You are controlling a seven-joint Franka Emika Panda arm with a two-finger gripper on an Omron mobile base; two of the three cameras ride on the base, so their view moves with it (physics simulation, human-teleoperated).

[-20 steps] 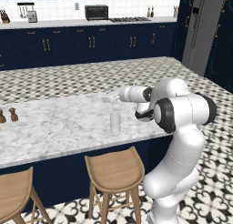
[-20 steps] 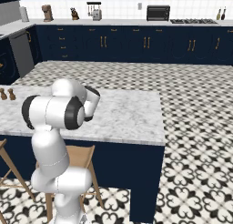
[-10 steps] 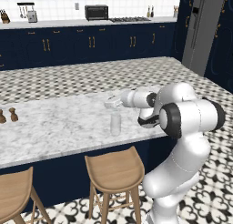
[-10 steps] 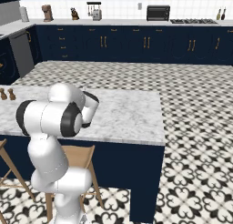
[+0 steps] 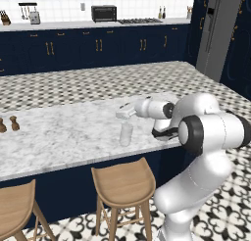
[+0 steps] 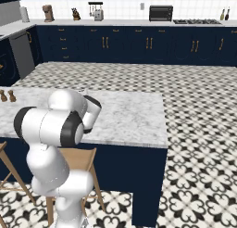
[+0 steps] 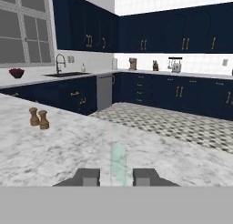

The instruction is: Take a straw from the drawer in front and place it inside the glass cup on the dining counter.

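The bench (image 5: pixel 59 132) carries the glass cup (image 5: pixel 126 134), with the gripper (image 5: pixel 123 113) held just above its rim. In the hand view a pale green straw stands between slightly parted fingertips (image 7: pixel 88 176); its placement cannot be confirmed.

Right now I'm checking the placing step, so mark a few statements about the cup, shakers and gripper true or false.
1. The glass cup stands upright on the dining counter. True.
2. The gripper is above the cup. True.
3. The two brown shakers stand right beside the cup. False: they are far off, near the counter's other end.
4. The cup lies tipped over. False: it is upright.
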